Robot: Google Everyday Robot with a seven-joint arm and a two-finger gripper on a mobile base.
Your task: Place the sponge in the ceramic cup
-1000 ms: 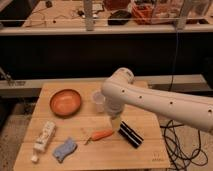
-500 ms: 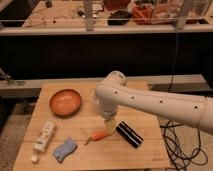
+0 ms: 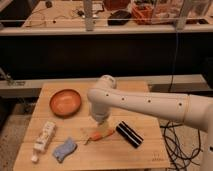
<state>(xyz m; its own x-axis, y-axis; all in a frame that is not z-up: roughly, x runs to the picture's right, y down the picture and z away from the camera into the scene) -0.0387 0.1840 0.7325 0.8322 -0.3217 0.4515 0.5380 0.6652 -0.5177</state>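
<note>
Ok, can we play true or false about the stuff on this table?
1. The sponge lies on the table. True.
2. The gripper holds the sponge. False: it hangs over the middle of the table, by the orange thing, apart from the sponge.
3. The bowl is blue. False: it is orange-brown.
4. The white tube lies beside the sponge. True.

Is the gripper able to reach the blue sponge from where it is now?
Probably yes. The gripper hangs open above the table, and the sponge lies uncovered near the front edge, with nothing on top of it.
</note>
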